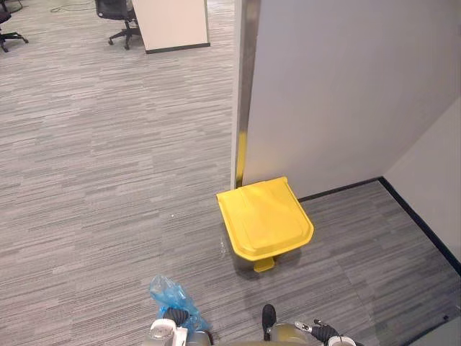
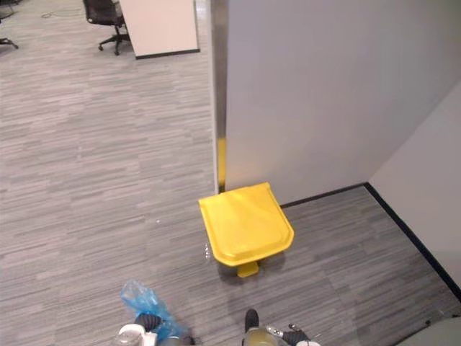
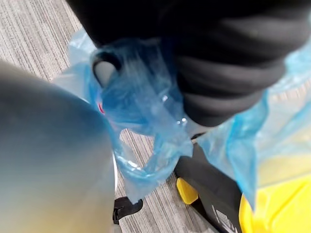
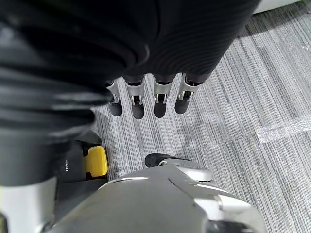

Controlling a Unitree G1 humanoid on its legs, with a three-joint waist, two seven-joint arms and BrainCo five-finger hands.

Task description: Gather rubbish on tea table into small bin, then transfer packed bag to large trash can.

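Lid on the large yellow plastic trash can [image 1: 264, 216] is sitting shut, likely blocking the drop. Left robot hand [image 1: 176, 318] is clutching a crinkled blue plastic bag [image 1: 167, 291]; right robot hand [image 4: 161, 99] is hanging slack-fingered, empty.

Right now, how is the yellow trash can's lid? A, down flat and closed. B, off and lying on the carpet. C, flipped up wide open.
A: the yellow-lidded trash can sits with its lid down flat, while the left hand holds the blue bag short of it.
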